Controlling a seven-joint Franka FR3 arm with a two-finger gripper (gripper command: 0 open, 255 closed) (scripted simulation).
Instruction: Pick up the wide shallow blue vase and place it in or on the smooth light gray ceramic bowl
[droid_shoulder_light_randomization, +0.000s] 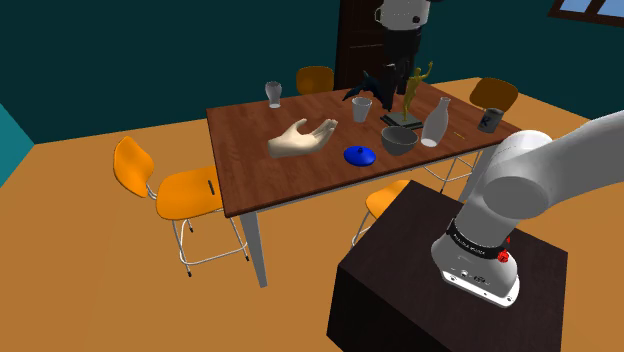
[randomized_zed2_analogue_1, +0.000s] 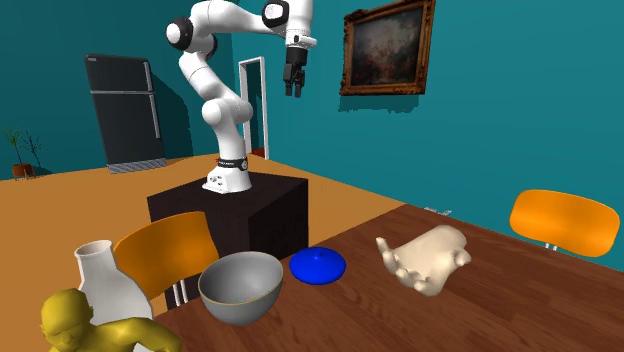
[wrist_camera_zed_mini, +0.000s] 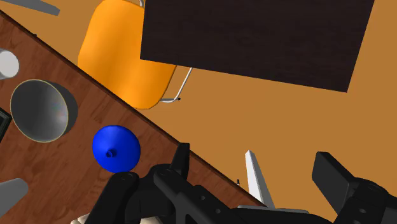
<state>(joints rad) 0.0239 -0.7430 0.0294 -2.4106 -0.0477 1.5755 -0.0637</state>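
Hovering high, jaws apart, the gripper (randomized_zed2_analogue_1: 293, 90) should descend centred over the blue vase (randomized_zed2_analogue_1: 318, 265), lying on the table (randomized_zed2_analogue_1: 500, 295) near its edge beside the gray bowl (randomized_zed2_analogue_1: 240, 287), before closing.

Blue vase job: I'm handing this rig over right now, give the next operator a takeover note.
Gripper: open, empty, raised high, well clear of the table.
Blue vase: on the wooden table near the edge facing the stand, beside the grey bowl, not touching it.
Bowl: empty.
Done: nothing yet.
Left: descend, grasp the vase, set it in the bowl.
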